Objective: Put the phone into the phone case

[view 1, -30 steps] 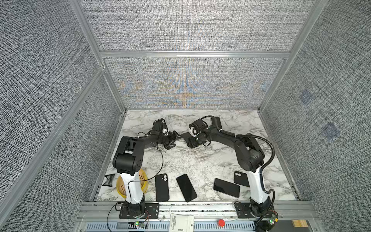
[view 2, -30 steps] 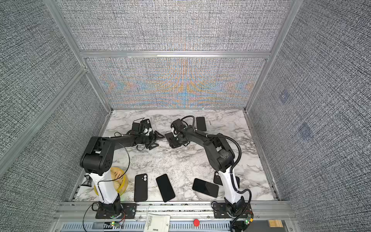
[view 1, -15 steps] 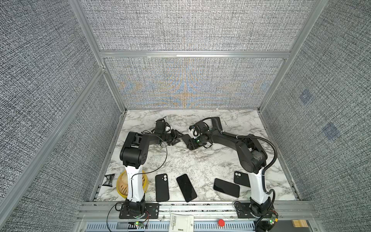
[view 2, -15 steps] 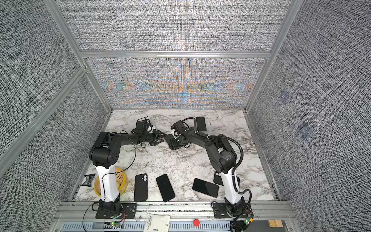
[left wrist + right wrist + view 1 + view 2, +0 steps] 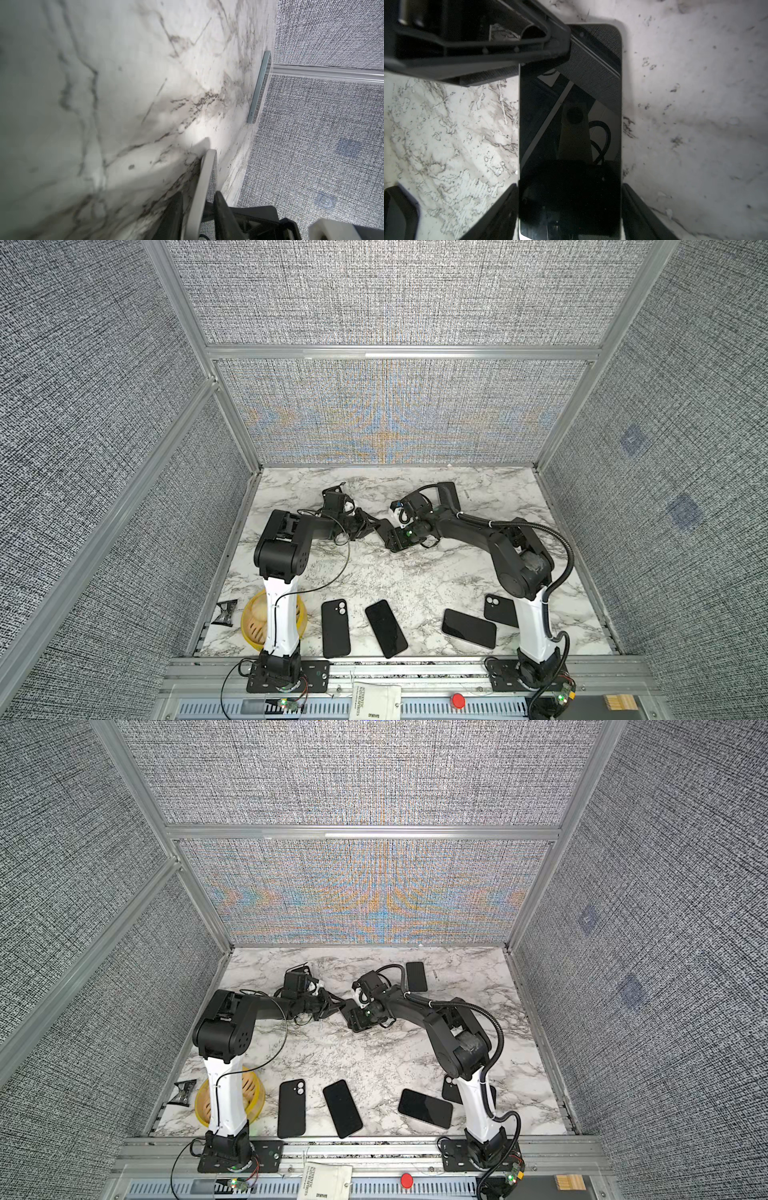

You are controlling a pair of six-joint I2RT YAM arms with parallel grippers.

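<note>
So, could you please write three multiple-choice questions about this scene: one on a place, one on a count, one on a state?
1. Where on the marble table does the yellow round basket stand?
A. Front left, by the left arm
B. Back right corner
C. Between the two arms' fingers

2. How many dark phones or cases lie along the front edge?
A. Two
B. Four
C. Six

3. What is the state of the phone at the middle back?
A. Lying untouched
B. Inside the basket
C. Held between the right fingers, screen toward the wrist camera

Key: 1 A, its yellow rim shows beside that arm's white link; 2 B, both top views show four, one partly behind the right arm; 3 C, the right wrist view shows a finger at each long side.
</note>
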